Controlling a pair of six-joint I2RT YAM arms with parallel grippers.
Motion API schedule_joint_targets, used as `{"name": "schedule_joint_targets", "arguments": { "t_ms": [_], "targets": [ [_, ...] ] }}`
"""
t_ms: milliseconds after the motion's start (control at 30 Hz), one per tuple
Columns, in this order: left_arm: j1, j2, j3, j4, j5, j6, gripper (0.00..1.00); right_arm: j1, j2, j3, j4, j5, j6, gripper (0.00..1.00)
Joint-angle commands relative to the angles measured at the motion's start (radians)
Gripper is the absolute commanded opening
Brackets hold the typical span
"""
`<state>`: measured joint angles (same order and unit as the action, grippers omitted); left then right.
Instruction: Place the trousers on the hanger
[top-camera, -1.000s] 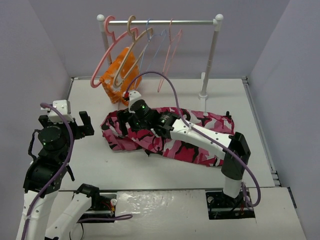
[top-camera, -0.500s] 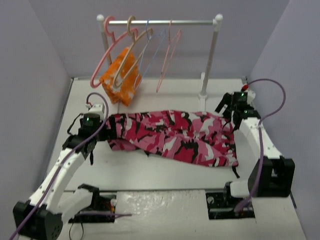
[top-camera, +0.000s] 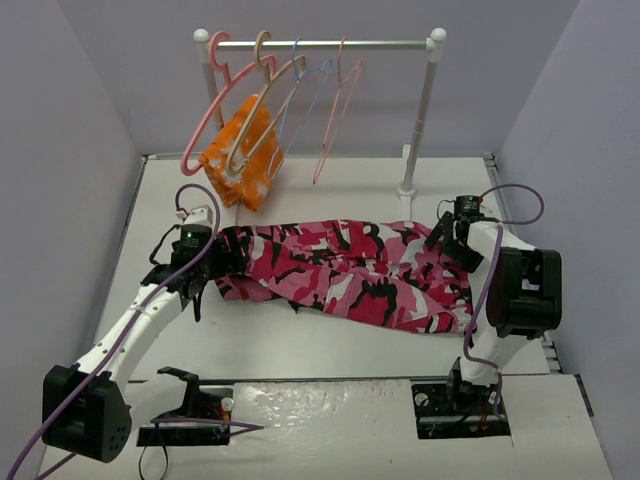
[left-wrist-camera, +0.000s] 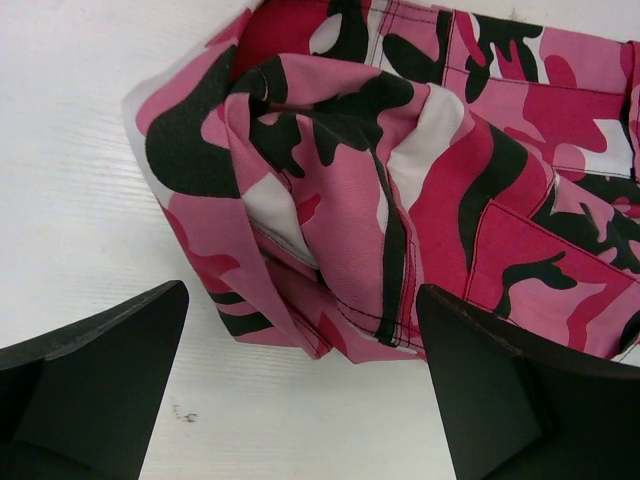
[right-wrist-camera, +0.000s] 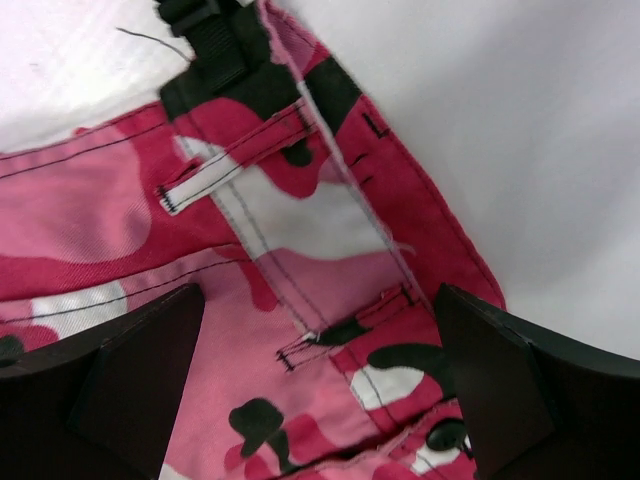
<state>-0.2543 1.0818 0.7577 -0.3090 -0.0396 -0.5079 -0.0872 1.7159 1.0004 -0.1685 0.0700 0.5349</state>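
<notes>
The camouflage trousers (top-camera: 350, 275) lie stretched across the table, leg ends on the left and waistband on the right. My left gripper (top-camera: 213, 260) is open just off the leg ends. In the left wrist view its fingers (left-wrist-camera: 100, 380) straddle the bunched hem of the trousers (left-wrist-camera: 400, 200), touching nothing. My right gripper (top-camera: 448, 238) is open over the waistband. In the right wrist view belt loops and a button of the trousers (right-wrist-camera: 300, 250) lie between the fingers (right-wrist-camera: 500, 380). The beige hanger (top-camera: 262, 110) hangs on the rail at the back.
The rail (top-camera: 320, 44) on its white stand (top-camera: 415, 130) also carries a thick pink hanger (top-camera: 205, 125), thin blue and pink wire hangers (top-camera: 330, 110) and an orange-and-white cloth (top-camera: 245, 150). Walls close in at left, right and back.
The right arm left the trousers' left end and swung to the waistband on the right. The left arm came down to the leg ends. The trousers now lie slightly further to the right.
</notes>
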Motion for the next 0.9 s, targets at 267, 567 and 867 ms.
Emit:
{"name": "schedule_joint_targets", "arguments": {
  "t_ms": [267, 567, 867],
  "targets": [
    [0.001, 0.098, -0.001, 0.12, -0.013, -0.132, 0.97, -0.001, 0.082, -0.019, 0.127, 0.034, 0.003, 0.73],
    [0.003, 0.144, -0.03, 0.094, -0.085, -0.143, 0.18, -0.005, 0.032, 0.002, 0.116, 0.08, 0.01, 0.0],
    [0.013, -0.014, 0.235, -0.296, -0.216, 0.027, 0.0, -0.063, -0.128, 0.207, -0.043, 0.189, -0.058, 0.0]
  ]
}}
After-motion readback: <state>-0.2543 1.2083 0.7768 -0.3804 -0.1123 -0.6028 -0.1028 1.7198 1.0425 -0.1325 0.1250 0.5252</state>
